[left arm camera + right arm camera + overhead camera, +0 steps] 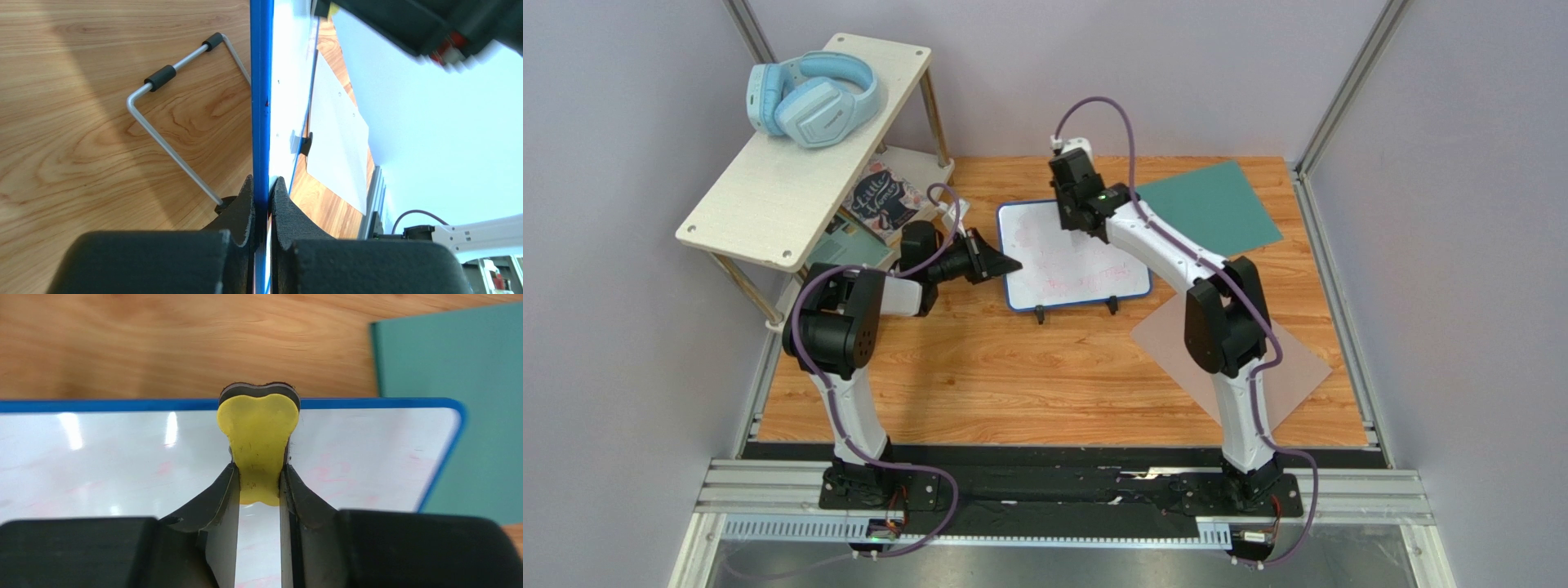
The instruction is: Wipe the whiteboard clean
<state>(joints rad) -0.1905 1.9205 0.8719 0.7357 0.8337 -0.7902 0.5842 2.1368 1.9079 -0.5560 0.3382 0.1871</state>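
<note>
— Where's the whiteboard [1075, 255]?

— On the counter [1014, 368]. My left fingers [247, 205] are pinched tight on its blue frame edge, so the board runs straight ahead between them. A wire stand [172, 116] sits ahead and to their left.

— And your other side?

— My right fingers [228, 489] are clamped on a yellow eraser [259, 441] that pokes out ahead, its tip over the board's far frame. I can't tell if it's pressing. Faint pink smudges [322, 474] show either side of those fingers. A teal sheet [454, 367] lies ahead to their right.
</note>
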